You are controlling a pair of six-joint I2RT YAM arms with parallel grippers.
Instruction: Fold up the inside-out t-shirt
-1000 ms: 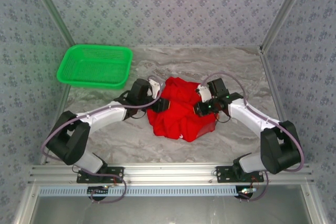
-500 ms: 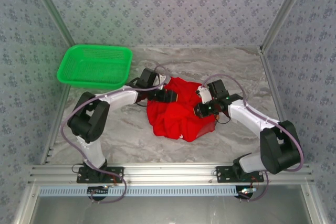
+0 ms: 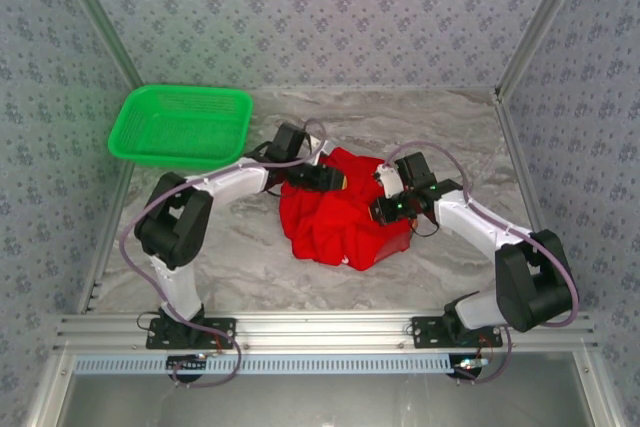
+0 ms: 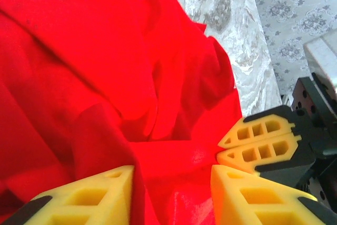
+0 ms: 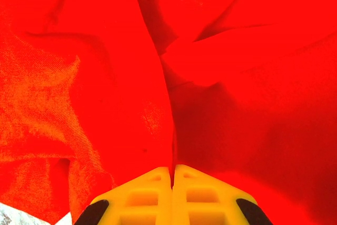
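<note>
The inside-out t-shirt lies crumpled in a red heap at the middle of the table, plain red side showing. My left gripper reaches over its far left edge. In the left wrist view the left gripper stands open, and folds of the t-shirt lie between its yellow fingers. My right gripper is at the heap's right side. The right wrist view has the right gripper shut on a raised fold of the t-shirt. Its fingers also appear in the left wrist view, close to my left fingers.
A green plastic basket sits at the back left of the marble table. Patterned walls and slanted metal posts close in the sides and back. A metal rail runs along the near edge.
My left arm has swung its elbow back, and its gripper has moved from the shirt's left side to its far left edge. The right gripper has kept its grip in place.
</note>
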